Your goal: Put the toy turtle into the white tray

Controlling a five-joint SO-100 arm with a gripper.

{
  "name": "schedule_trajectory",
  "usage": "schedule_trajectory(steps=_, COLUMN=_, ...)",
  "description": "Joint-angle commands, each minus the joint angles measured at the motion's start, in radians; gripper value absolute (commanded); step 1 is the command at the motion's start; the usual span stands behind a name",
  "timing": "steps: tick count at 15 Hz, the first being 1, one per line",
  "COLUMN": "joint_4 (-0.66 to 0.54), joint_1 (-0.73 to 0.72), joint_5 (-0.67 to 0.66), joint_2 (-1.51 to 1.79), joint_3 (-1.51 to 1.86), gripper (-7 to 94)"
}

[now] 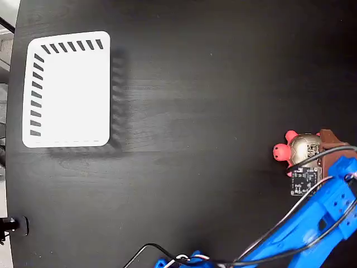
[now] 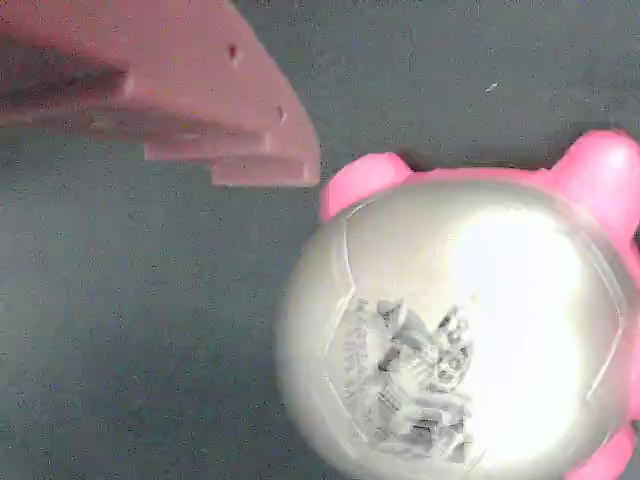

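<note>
Gripper [image 1: 318, 153] hovers over the toy turtle [image 1: 298, 149] at the table's [image 1: 195, 111] four o'clock, apparently lining up a grasp; jaw state unclear. The white tray [image 1: 70, 89] waits at ten o'clock.

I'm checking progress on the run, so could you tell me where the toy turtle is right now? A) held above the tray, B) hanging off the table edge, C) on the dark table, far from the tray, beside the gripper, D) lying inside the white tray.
C: in the fixed view the toy turtle sits on the dark table at the right, beside the gripper, while the white tray lies empty at upper left.
</note>
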Motion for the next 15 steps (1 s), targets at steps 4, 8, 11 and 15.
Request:
schedule_trajectory(steps=4, joint_4=0.006, joint_1=0.035, joint_5=-0.005, joint_2=-0.06, joint_3=-0.081, gripper=58)
schedule_trajectory(steps=8, joint_4=-0.015, joint_1=0.032, joint_5=0.009, joint_2=-0.115, joint_3=-0.083, gripper=58)
schedule_trajectory(steps=11, joint_4=-0.052, joint_1=0.028, joint_5=0.015, joint_2=-0.14, joint_3=-0.083, gripper=58)
schedule_trajectory(steps=15, joint_4=-0.083, joint_1=0.014, joint_5=0.018, joint_2=-0.186, joint_3=-0.084, gripper=58)
